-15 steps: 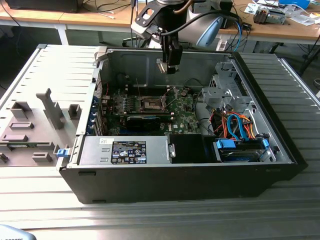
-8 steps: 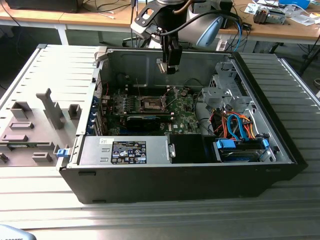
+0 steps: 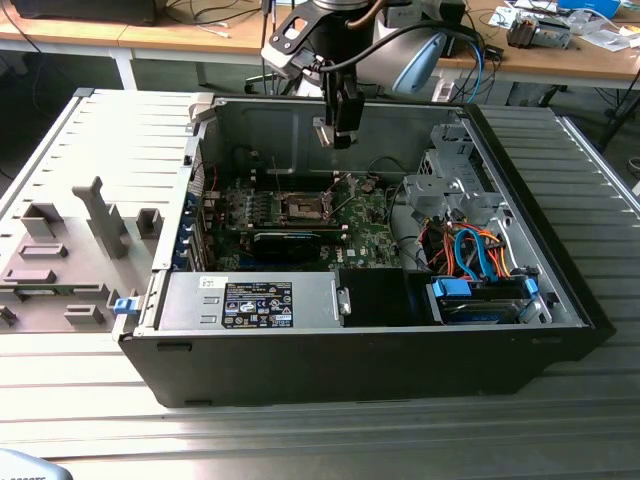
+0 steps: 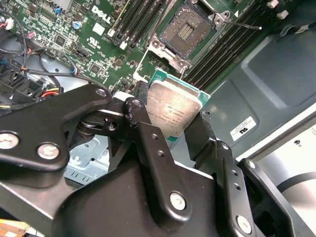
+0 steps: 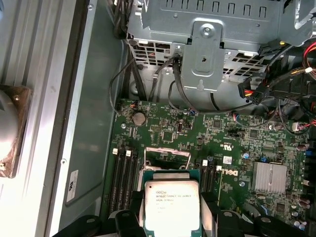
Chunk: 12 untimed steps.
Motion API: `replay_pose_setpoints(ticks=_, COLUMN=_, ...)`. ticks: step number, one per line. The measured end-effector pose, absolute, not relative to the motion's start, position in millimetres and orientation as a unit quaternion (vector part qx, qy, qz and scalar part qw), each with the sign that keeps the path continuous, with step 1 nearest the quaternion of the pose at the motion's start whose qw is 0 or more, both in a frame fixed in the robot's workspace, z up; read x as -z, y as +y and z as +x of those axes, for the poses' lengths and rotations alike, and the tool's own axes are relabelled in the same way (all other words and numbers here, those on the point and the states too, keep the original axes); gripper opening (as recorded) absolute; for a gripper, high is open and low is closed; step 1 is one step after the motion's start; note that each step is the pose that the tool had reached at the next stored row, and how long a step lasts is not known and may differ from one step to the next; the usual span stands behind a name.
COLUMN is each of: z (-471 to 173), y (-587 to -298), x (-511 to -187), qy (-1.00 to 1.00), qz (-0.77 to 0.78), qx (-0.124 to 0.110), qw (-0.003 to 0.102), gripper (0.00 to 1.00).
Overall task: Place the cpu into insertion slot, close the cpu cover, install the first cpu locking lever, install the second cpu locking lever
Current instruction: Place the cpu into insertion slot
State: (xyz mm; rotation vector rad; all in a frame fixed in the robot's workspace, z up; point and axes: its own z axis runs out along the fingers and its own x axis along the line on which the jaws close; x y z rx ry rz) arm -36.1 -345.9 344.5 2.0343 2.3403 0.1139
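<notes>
My gripper (image 3: 338, 128) hangs inside the open computer case, above the green motherboard (image 3: 365, 232). It is shut on the cpu (image 4: 174, 109), a pale silvery square chip with a green edge, held by two opposite sides between the black fingers (image 4: 136, 109). In the first wrist view the cpu (image 5: 171, 205) sits between the fingertips, with the gripper (image 5: 170, 219) around it. The insertion slot (image 4: 190, 25) lies open below and ahead of the chip, with a dark centre and a silver rim; in the exterior view the slot (image 3: 303, 207) is below the gripper. A thin silvery frame (image 5: 167, 153), apparently the cpu cover, stands just beyond the chip. A thin wire lever (image 4: 243, 24) sticks out beside the slot.
Black memory slots (image 4: 143, 17) flank the socket. A metal drive cage (image 3: 450, 185) with orange and blue cables (image 3: 475, 255) fills the exterior view's right side of the case. A power supply box (image 3: 250, 300) sits at the front. The case walls (image 3: 270, 130) surround the gripper.
</notes>
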Motion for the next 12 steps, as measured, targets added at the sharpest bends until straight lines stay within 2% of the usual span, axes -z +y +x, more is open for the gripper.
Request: replay_pose_setpoints(ticks=12, z=-36.1, y=-345.9, x=-341.6, qy=0.754, qz=0.655, qx=-0.037, qw=0.019, gripper=0.54)
